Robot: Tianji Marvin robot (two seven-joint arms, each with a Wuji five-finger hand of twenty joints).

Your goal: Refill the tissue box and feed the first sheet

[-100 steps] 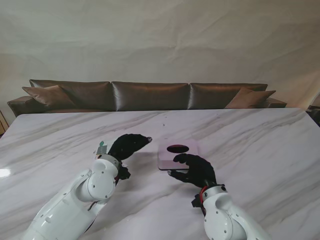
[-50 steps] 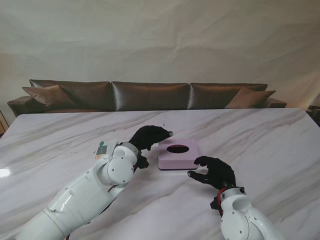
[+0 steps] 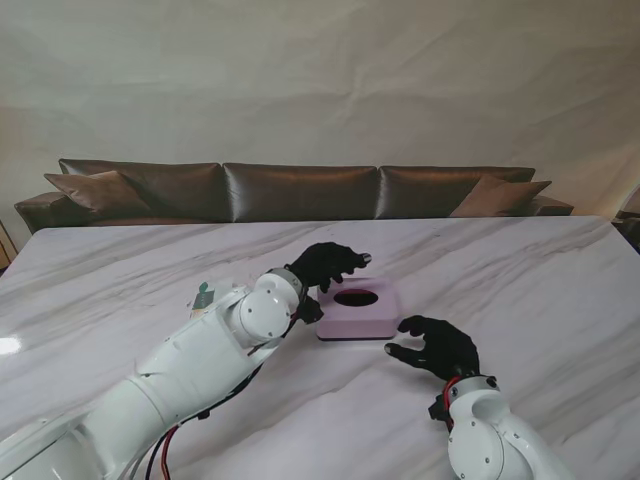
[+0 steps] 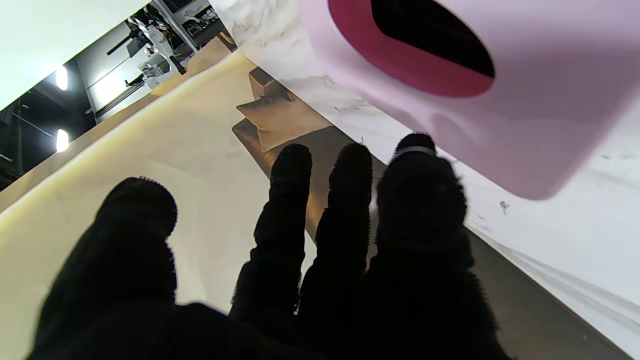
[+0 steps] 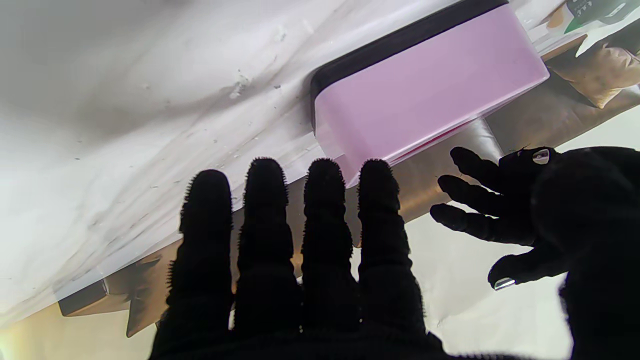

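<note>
Pink tissue box [image 3: 356, 309] sits mid-tabletop [image 3: 520, 270], oval slot up, dark base showing in right wrist view; no tissue visible in slot.

L hand [image 3: 328, 264] hovers at box's far-left corner, fingers spread, holding nothing. R hand [image 3: 436, 345] just beside box's near-right corner, fingers apart, empty, not touching.

Risks, my read: box looks light on slick marble, so a one-sided push could skate or spin it. L fingers near slot could snag rim. Refill pack lies left of box, partly behind L arm.

Writing: none legible on box; small green print on refill pack [image 3: 204, 297], unreadable.
</note>
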